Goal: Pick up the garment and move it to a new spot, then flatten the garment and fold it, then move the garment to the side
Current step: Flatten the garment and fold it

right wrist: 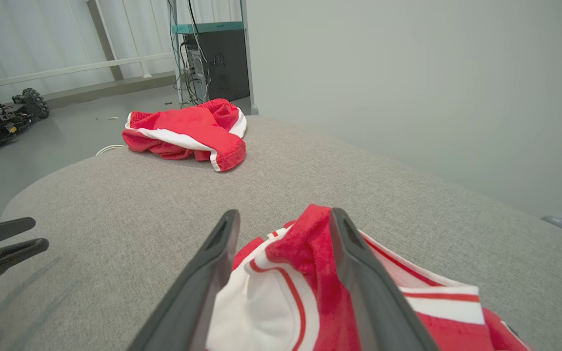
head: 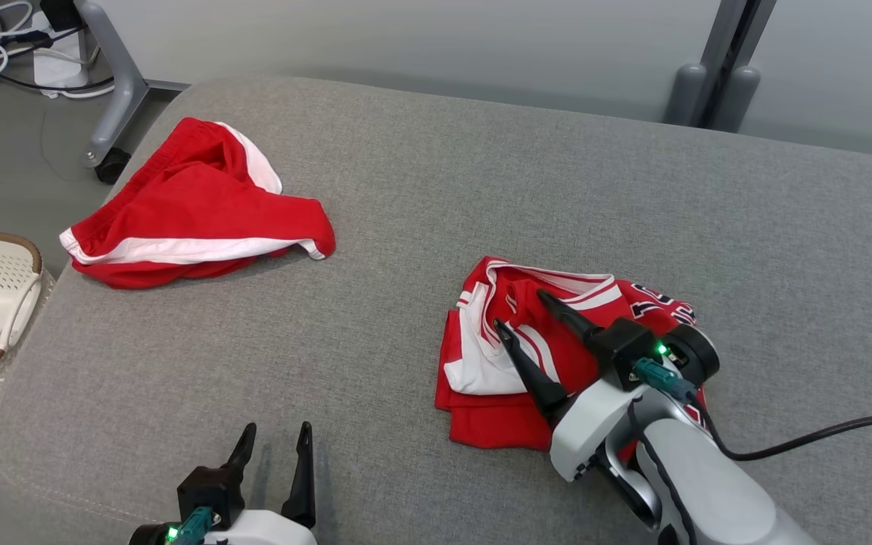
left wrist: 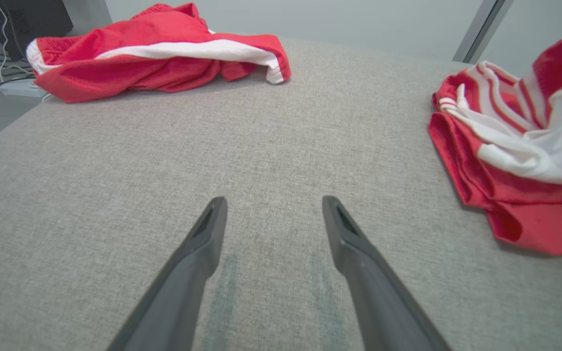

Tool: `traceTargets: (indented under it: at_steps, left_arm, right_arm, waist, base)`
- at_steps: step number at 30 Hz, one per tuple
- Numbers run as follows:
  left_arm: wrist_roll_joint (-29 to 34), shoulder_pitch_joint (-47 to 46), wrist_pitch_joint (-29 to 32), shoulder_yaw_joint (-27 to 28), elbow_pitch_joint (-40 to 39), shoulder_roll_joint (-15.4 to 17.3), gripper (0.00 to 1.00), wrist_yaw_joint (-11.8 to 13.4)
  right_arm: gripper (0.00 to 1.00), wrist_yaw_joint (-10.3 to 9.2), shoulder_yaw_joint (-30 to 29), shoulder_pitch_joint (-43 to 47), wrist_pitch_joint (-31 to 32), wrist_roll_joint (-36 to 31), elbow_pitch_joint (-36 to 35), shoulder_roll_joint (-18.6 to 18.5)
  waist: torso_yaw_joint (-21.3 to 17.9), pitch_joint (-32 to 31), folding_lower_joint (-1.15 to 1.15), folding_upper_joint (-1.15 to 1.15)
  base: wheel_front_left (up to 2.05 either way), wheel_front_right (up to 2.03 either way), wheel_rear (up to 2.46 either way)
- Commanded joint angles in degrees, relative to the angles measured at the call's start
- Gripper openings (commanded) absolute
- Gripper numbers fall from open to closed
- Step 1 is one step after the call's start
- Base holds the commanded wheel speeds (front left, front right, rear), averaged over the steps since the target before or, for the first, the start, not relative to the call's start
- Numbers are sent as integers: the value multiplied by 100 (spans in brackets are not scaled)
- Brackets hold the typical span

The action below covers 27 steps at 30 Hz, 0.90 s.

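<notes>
Spread right gripper [head: 520,309] straddles a ridge of the crumpled red-and-white jersey [head: 481,424] toward the grey fabric cushion's [head: 481,174] front edge; should bite deep before lifting.

The head view looks steeply down from above the grey cushion [head: 436,189], wide enough to take in both garments. The left wrist view sits low and close over the cushion, facing the red shorts [left wrist: 159,53]. The right wrist view hangs just above the striped jersey [right wrist: 286,292] and faces those shorts too, with what seems to be the left gripper [right wrist: 40,232] at its left edge.
</notes>
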Motion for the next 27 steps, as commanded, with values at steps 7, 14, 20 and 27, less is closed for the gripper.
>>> traceTargets:
  at_steps: [7,14,20,27]
  left_arm:
    - [-122,-201,-9,-88,0,25,100,39]
    - [-185,-270,-9,-162,55,24,100,33]
    - [-192,-248,-9,-146,88,24,100,33]
    - [-219,-207,-9,-165,138,23,100,8]
  right_arm:
    - [78,-2,53,-5,-18,-114,246,-41]
    - [50,-2,29,-138,-19,-179,368,-39]
    - [48,-2,-45,-183,-20,-280,372,-41]
    - [45,-2,-142,-271,11,-438,524,-38]
  waist:
    - [-7,75,0,0]
    - [91,148,0,0]
    - [160,165,0,0]
    - [217,168,0,0]
  base:
    - [0,0,0]
    - [0,0,0]
    - [0,0,0]
    - [0,0,0]
